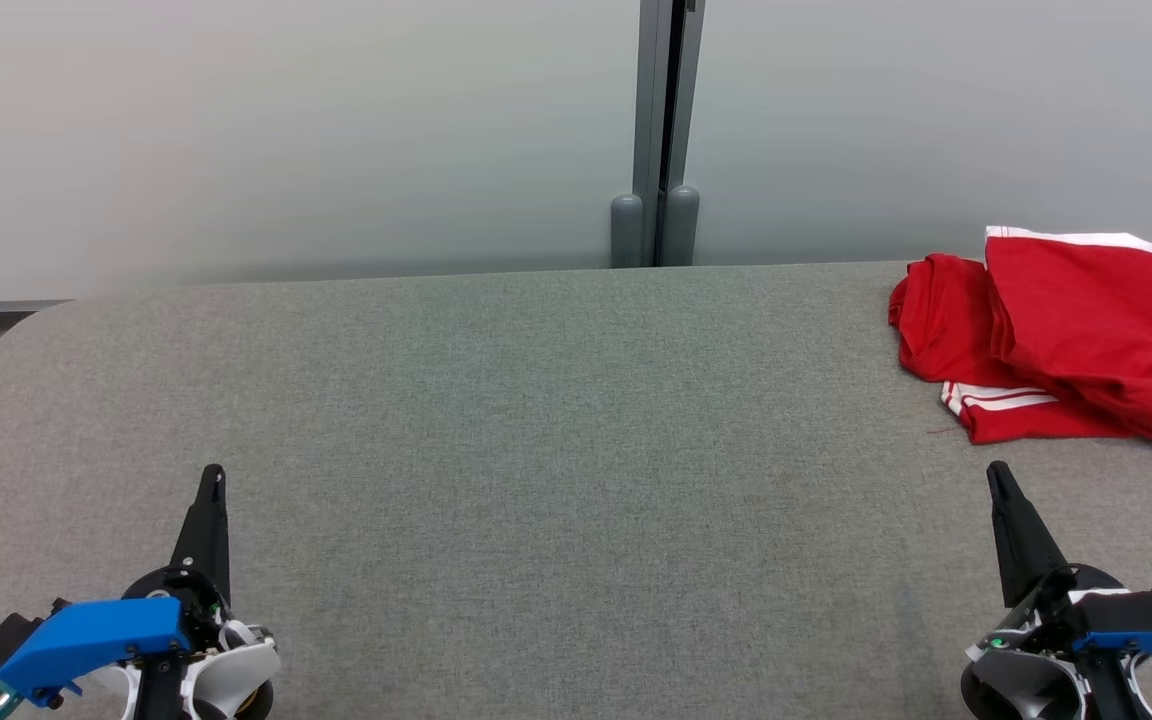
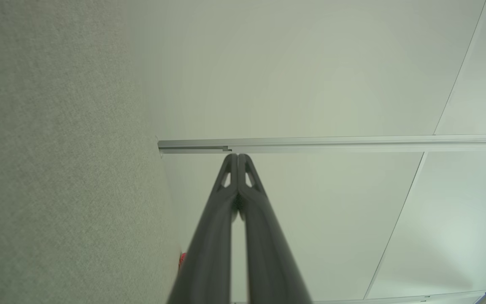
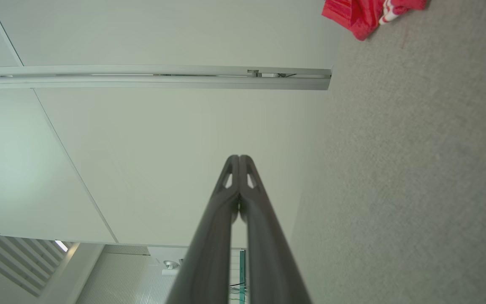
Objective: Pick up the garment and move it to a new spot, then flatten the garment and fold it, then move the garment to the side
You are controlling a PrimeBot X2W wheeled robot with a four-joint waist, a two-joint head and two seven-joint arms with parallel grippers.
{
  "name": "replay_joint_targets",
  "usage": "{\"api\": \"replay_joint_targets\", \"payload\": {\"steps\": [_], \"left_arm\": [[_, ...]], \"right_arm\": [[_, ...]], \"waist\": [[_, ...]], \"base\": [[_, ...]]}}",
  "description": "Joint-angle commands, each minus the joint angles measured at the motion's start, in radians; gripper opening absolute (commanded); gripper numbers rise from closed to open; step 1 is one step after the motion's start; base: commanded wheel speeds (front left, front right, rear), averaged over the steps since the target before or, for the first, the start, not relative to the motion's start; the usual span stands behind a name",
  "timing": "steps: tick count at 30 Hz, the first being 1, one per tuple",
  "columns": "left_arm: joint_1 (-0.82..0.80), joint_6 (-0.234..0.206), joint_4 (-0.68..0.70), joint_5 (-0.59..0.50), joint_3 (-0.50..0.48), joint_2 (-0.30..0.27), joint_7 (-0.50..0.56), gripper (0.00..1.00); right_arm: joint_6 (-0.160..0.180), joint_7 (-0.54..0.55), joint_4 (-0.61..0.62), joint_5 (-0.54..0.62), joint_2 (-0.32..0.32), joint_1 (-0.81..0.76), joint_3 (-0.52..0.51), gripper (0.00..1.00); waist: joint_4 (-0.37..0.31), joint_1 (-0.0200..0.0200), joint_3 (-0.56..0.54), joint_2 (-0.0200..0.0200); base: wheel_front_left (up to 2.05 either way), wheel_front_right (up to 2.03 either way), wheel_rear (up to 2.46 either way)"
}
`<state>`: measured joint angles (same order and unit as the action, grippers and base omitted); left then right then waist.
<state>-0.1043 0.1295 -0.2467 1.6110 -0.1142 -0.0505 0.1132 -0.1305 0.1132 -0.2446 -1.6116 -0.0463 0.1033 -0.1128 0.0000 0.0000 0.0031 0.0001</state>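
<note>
Red garment (image 1: pixel 1066 340) folded on the table (image 1: pixel 536 450), lower layers hidden — left gripper (image 1: pixel 213 474), right gripper (image 1: pixel 997 472) closed, empty.

A grey felt table (image 1: pixel 496 420) stands before pale wall panels (image 1: pixel 276 130).

1. Brightly and evenly lit from overhead; no glare on the grey surface (image 1: pixel 536 400).
2. Only faintly shadowed under the red garment (image 1: pixel 1086 330) and along the foot of the wall (image 1: pixel 286 150).
3. Sharp across the head view, down to the cloth weave.
4. Blurred low on the left gripper (image 2: pixel 238 157) and right gripper (image 3: pixel 239 158) in the wrist views, crisper toward the tips.
5. Slightly bowed at the rail (image 3: pixel 150 78) by the wide lens.
</note>
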Motion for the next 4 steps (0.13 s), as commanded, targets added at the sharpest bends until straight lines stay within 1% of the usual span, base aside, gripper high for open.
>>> {"api": "replay_joint_targets", "payload": {"steps": [1, 4], "left_arm": [[-0.011, 0.004, 0.0, 0.004, -0.001, 0.002, 0.004, 0.0], [-0.011, 0.004, 0.0, 0.004, -0.001, 0.002, 0.004, 0.0]], "right_arm": [[0.0, 0.003, -0.002, -0.003, -0.007, 0.011, -0.002, 0.0], [0.0, 0.003, -0.002, -0.003, -0.007, 0.011, -0.002, 0.0]], "waist": [[0.0, 0.0, 0.0, -0.0001], [0.0, 0.0, 0.0, -0.0001]], "base": [[0.0, 0.0, 0.0], [0.0, 0.0, 0.0]]}}
